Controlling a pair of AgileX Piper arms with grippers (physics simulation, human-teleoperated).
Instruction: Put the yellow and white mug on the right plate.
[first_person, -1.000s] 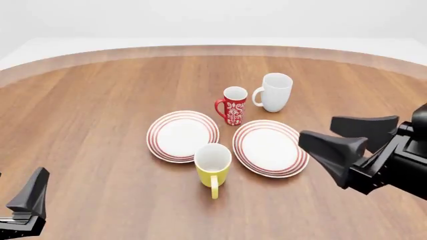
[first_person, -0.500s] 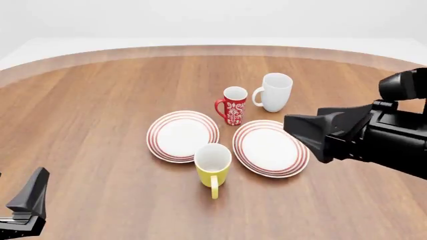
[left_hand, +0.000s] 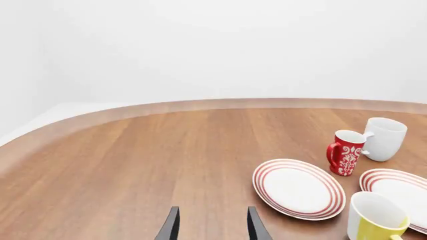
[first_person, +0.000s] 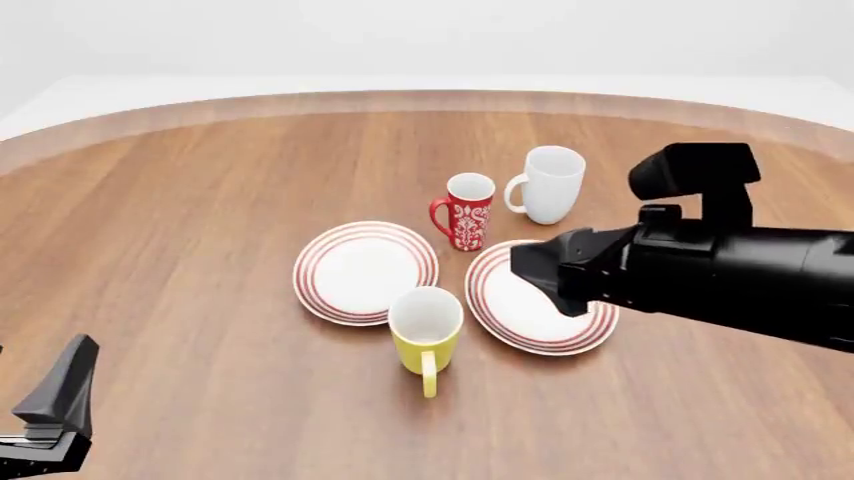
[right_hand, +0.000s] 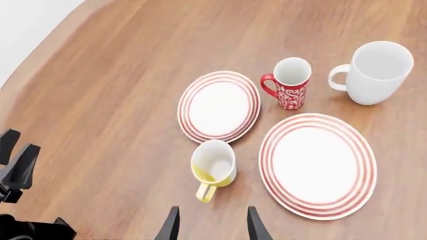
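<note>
The yellow and white mug (first_person: 426, 335) stands upright on the table between the two plates, at their near edges, with its handle toward me. It also shows in the right wrist view (right_hand: 213, 165) and the left wrist view (left_hand: 373, 222). The right plate (first_person: 534, 343) lies just right of it, empty, partly covered by my right arm; it is in full view in the right wrist view (right_hand: 317, 165). My right gripper (first_person: 541, 275) hovers open above that plate, right of the mug, its fingertips (right_hand: 172, 225) empty. My left gripper (first_person: 54, 410) rests open at the near left, far from the mug.
The second red-ringed plate (first_person: 364, 272) lies left of the mug. A red white-patterned mug (first_person: 467, 212) and a taller white mug (first_person: 550, 185) stand behind the plates. The wooden table's curved far edge (first_person: 427, 100) runs across the back.
My right arm has swung up and to the left, from the near right to above the right plate. The mugs, plates and left arm have not moved.
</note>
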